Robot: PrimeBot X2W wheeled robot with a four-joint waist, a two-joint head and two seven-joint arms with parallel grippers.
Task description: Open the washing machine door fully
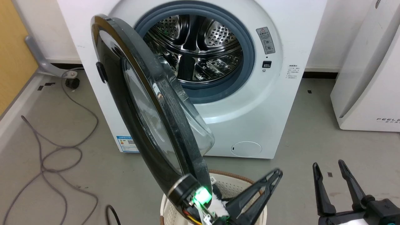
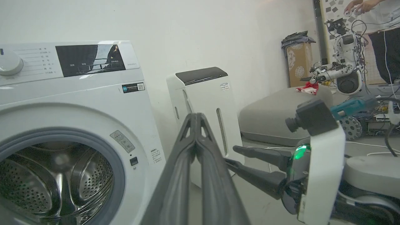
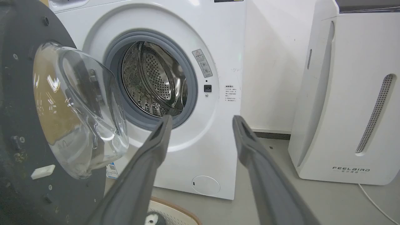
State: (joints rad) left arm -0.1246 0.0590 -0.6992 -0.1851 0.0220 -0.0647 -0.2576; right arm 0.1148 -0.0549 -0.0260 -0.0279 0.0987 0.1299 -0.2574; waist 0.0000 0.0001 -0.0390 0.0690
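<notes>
White washing machine (image 1: 268, 103) square to the head view, back to the wall; grey gasket and perforated steel drum (image 1: 200, 43) fully exposed. White FEELBIRD appliance (image 1: 365, 81) standing near its right side, strip of floor between.

Washing machine door (image 1: 147, 125) hinged at the left of the opening, swung well out from the front, seen nearly edge-on from the head. Glossy black outer face to the left; clear domed glass (image 3: 78, 109) and dark grey inner face toward the drum. Free edge low in the head view, over a white perforated basket (image 1: 232, 189) on the floor.

Left end effector (image 1: 276, 173) closed on nothing, fingers pressed together, angled up and to the right, just right of the door's free edge. Contact between wrist and door not discernible.

Right end effector (image 1: 328, 164) open wide and empty, well apart from the door, pointed at the machine front.

Grey cable (image 1: 62, 147) looped on the floor at left.
</notes>
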